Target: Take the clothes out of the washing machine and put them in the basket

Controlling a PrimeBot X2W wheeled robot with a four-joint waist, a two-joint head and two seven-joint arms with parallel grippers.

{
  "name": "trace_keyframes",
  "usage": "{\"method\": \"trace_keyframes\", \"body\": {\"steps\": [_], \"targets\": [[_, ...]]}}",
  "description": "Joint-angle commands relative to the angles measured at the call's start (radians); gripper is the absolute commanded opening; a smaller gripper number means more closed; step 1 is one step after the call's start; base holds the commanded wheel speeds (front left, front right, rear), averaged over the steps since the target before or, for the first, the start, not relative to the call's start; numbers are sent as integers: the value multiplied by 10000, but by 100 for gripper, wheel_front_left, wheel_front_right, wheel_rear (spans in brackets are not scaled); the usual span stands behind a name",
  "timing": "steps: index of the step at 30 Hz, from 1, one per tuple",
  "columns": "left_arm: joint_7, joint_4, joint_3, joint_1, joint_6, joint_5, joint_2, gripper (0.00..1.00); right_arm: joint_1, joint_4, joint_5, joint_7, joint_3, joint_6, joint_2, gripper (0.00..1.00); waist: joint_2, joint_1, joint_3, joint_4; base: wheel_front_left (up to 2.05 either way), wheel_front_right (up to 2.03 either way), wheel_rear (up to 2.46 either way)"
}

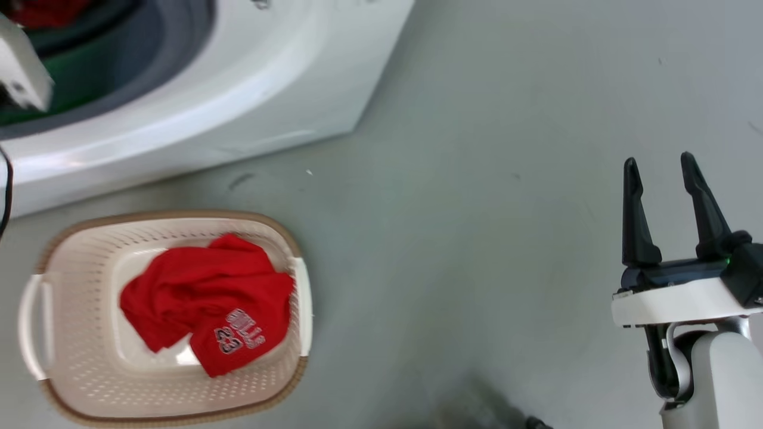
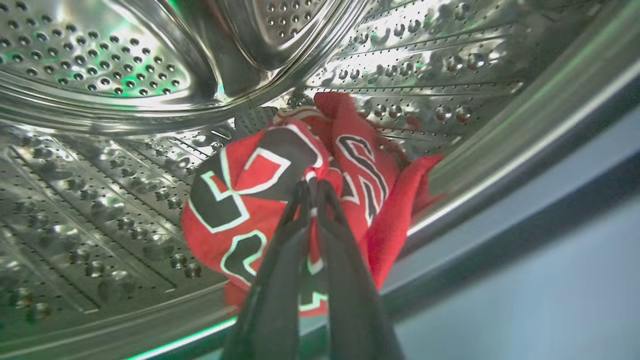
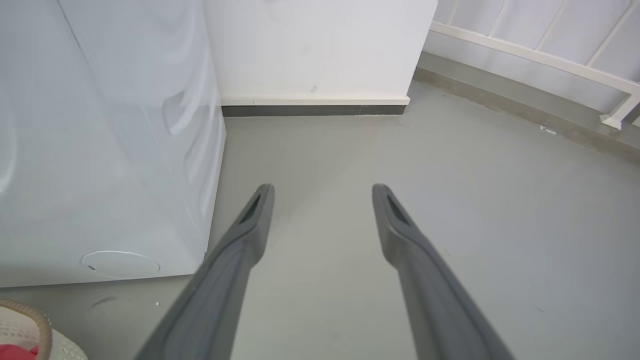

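In the perforated steel drum the left claw clamps a crumpled red jersey. A second jersey lies bunched in the cream perforated basket. The right claw hovers spread, fingers upright.

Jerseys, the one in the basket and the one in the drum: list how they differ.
The basket jersey lies in the cream basket; the drum jersey sits in the steel drum. The left claw is shut on the drum jersey; no claw touches the basket jersey. Both are red, crumpled, with printed numbers.
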Motion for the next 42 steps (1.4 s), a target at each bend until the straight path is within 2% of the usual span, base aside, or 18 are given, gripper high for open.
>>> {"method": "trace_keyframes", "body": {"steps": [1, 6, 12, 18, 20, 22, 26, 35, 42], "targets": [[-424, -103, -139, 472, 15, -86, -92, 0, 220, 73, -123, -20, -81, -12, 2, 100, 0, 0, -842, 622, 0, 0, 0], [-1599, -232, -378, 1739, 18, -204, -461, 0, 553, 261, -485, -20, -170, -10, 3, 100, 0, 0, -1889, 1061, 0, 0, 0], [-2216, -1191, -296, 3047, 527, 111, -668, 0, 974, 412, -813, -20, -305, -11, 3, 100, 0, 0, -2957, 1497, 0, 0, 0], [-2271, -3565, 724, 4478, 1352, 707, -617, 0, 1335, 522, -1009, -20, -425, -11, 6, 100, 0, 0, -3748, 1904, 0, 0, 0], [-2269, -3987, 938, 4759, 1462, 849, -607, 0, 1376, 531, -1030, -20, -411, -11, 6, 100, 0, 0, -3862, 1960, 0, 0, 0], [-2266, -5249, 1520, 5506, 1752, 1220, -608, 0, 1473, 594, -1094, -20, -406, -11, 3, 100, 0, 0, -4172, 2103, 0, 0, 0], [-2263, -6715, 2198, 6396, 2093, 1678, -623, 0, 1623, 634, -1116, -20, -457, -11, 5, 100, 0, 0, -4459, 2278, 0, 0, 0], [-2256, -9131, 2879, 8141, 2440, 1941, -690, 0, 1791, 701, -1112, -20, -557, -11, 5, 100, 0, 0, -4736, 2606, 0, 0, 0], [-2236, -9355, 2696, 9155, 2449, 1765, -602, 0, 1662, 694, -1101, -20, -565, -11, 6, 100, 0, 0, -4537, 2726, 0, 0, 0]]}}
